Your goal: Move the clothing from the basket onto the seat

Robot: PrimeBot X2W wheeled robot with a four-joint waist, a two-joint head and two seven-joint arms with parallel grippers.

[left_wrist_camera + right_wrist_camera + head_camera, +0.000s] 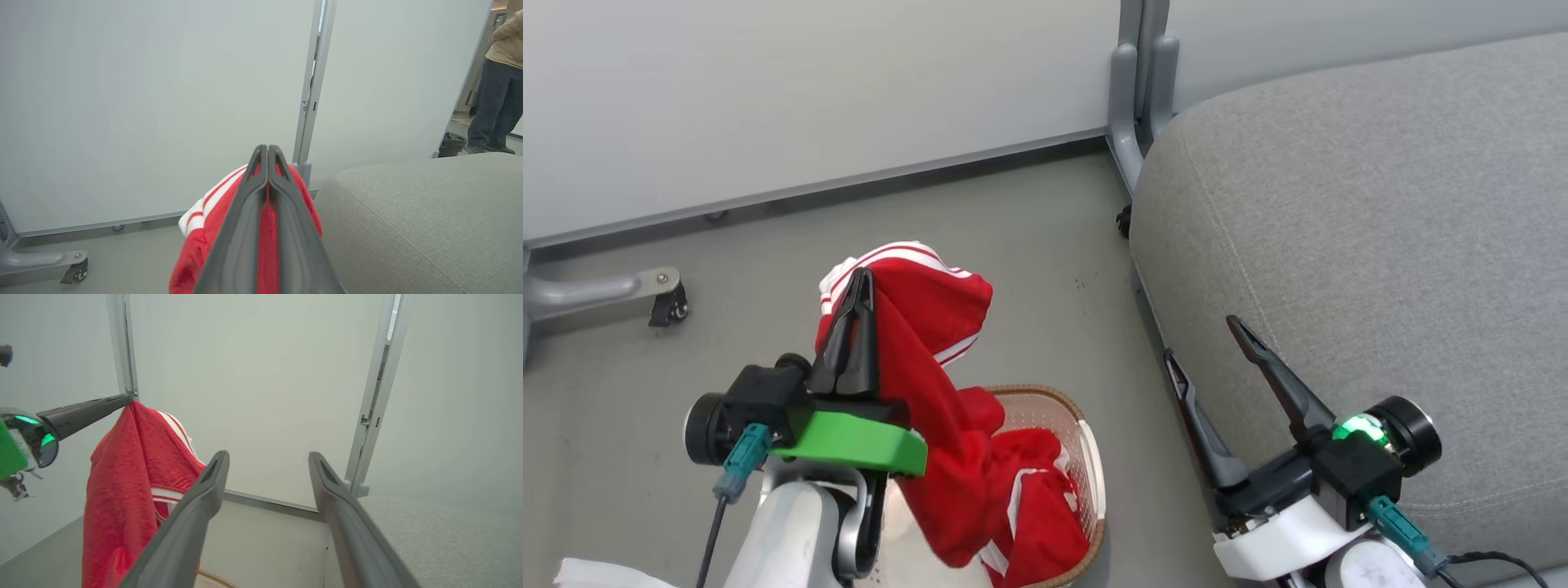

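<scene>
My left gripper point(859, 282) is shut on a piece of red clothing point(931, 384) with white striped trim, lifted above the basket point(1086, 465). The fabric drapes from the fingertips down into the cream basket, where more red cloth lies. In the left wrist view the shut gripper point(267, 149) pinches the clothing point(208, 220), with the grey seat point(421, 224) to its right. My right gripper point(1201, 339) stands open over the left edge of the seat point(1380, 212), holding nothing. In the right wrist view the open gripper point(267, 455) has the hanging clothing point(126, 486) to its left and the seat point(441, 539) at lower right.
Pale partition panels point(809, 90) on wheeled grey feet point(666, 298) stand behind the basket, with a post point(1139, 98) at the seat's corner. Grey floor point(1045, 245) lies between the basket and the seat. A person point(500, 77) stands far off past the panels.
</scene>
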